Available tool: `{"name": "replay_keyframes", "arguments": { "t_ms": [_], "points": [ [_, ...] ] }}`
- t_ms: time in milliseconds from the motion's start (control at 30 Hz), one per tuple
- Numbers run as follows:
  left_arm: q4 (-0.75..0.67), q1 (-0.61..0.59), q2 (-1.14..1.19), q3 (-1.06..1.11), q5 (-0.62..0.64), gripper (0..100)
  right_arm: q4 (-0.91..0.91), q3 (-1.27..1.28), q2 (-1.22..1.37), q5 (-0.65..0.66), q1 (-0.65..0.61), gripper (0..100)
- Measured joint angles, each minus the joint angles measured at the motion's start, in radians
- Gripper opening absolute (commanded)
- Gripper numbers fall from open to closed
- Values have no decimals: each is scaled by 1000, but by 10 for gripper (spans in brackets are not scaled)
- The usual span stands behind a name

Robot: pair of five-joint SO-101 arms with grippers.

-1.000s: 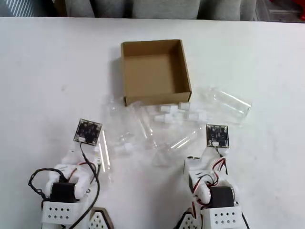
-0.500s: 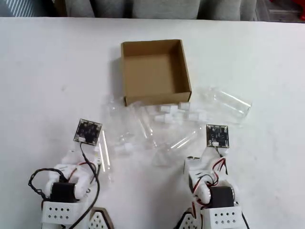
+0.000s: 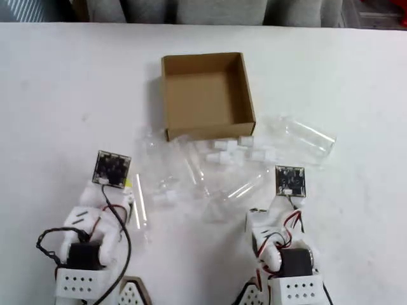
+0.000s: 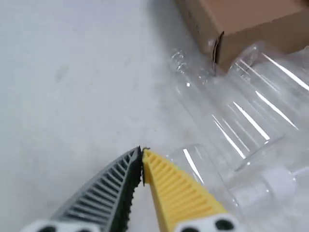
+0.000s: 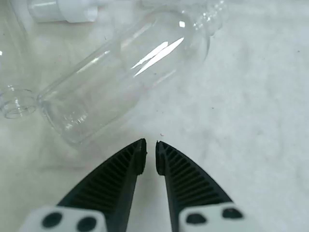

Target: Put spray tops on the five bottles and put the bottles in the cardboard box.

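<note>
A white table (image 3: 63, 82) fills the space, with grey upholstery along its far edge. Near the middle stands the cardboard box (image 3: 206, 95), its top open. Clear plastic bottles lie on their sides just in front of it, none inside: 1 off the box's right corner (image 3: 305, 138), 1 slanting in front of the right arm (image 3: 245, 184), 1 under the box's front wall (image 3: 194, 162), and a slim 1 beside the left arm (image 3: 138, 203). I cannot count more with any certainty. A cluster of white spray tops (image 3: 238, 152) rests among them, apart from the bottle necks, and another white spray top (image 3: 165, 196) lies nearer the left arm.

The left gripper (image 4: 141, 159) hangs low over bare table, its grey and yellow jaws pressed together on nothing, with a bottle just beside the yellow one. The right gripper (image 5: 150, 157) also holds nothing, its black jaws drawn to a thin slit, close to the base of the slanting bottle.
</note>
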Motion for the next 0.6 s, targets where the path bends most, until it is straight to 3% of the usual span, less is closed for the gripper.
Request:
{"name": "replay_keyframes", "arguments": {
  "t_ms": [267, 400, 600],
  "points": [
    [365, 0, -12, -374, 0, 20, 0, 0, 0, 0, 0, 17],
    [400, -2, 58, -442, -28, 20, 0, 0, 0, 0, 0, 17],
    [396, 0, 348, -534, -5, 30, 0, 0, 0, 0, 0, 17]
  ]
}}
